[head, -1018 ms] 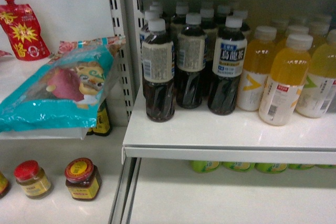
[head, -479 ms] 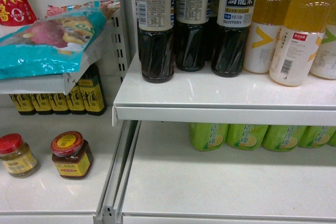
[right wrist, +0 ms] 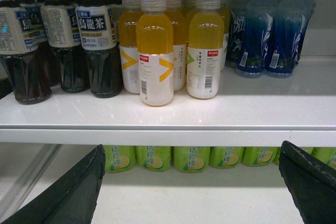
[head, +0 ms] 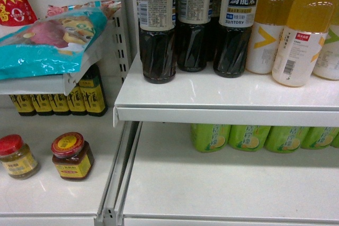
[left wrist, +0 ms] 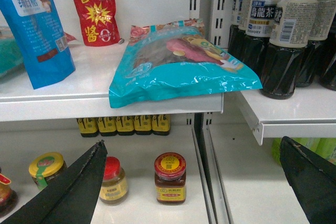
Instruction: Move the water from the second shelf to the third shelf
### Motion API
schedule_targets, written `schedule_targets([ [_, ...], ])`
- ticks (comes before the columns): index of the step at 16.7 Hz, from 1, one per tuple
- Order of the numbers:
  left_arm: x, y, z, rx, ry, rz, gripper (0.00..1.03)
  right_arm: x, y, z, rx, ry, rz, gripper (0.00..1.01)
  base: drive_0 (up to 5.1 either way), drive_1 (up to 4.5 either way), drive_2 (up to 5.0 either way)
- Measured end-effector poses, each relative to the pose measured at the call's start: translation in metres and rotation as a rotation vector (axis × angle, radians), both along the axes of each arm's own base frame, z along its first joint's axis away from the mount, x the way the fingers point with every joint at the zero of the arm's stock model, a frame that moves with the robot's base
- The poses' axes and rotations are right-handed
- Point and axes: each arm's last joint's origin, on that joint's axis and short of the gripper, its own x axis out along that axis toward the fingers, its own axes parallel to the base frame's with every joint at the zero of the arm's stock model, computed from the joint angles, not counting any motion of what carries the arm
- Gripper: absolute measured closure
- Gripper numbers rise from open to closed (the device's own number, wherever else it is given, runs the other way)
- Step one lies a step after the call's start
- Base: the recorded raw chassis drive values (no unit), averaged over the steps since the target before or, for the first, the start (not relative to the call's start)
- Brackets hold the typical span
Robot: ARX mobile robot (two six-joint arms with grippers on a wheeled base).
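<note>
Dark tea bottles (head: pixel 193 25) and orange juice bottles (right wrist: pixel 155 51) crowd the shelf (head: pixel 222 99), green bottles (right wrist: pixel 155 157) lined up underneath. Can't spot the water anywhere. Left end effector (left wrist: pixel 194 182) and right end effector (right wrist: pixel 191 182) both spread wide, holding nothing.

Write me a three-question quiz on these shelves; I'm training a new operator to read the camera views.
1. True or false: the teal snack bag overhangs the front edge of its shelf.
2. In the right wrist view, what stands just right of the dark tea bottles? A) blue bottles B) orange drink bottles C) jars
3. Fill in: the left end effector and right end effector both stand ____.
Key: 1 true; 2 B; 3 open.
</note>
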Motion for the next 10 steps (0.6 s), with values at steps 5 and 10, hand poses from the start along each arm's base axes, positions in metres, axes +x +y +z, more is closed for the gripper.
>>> schedule_targets([
  [5,0.0000,0.0000,-0.0001,0.000,0.000,0.000,0.05,0.0000,0.0000,0.0000,0.000,0.000,0.000,0.03,0.0,0.00,0.0],
  [10,0.0000,0.0000,-0.0001,0.000,0.000,0.000,0.05,0.0000,0.0000,0.0000,0.000,0.000,0.000,0.03,0.0,0.00,0.0],
])
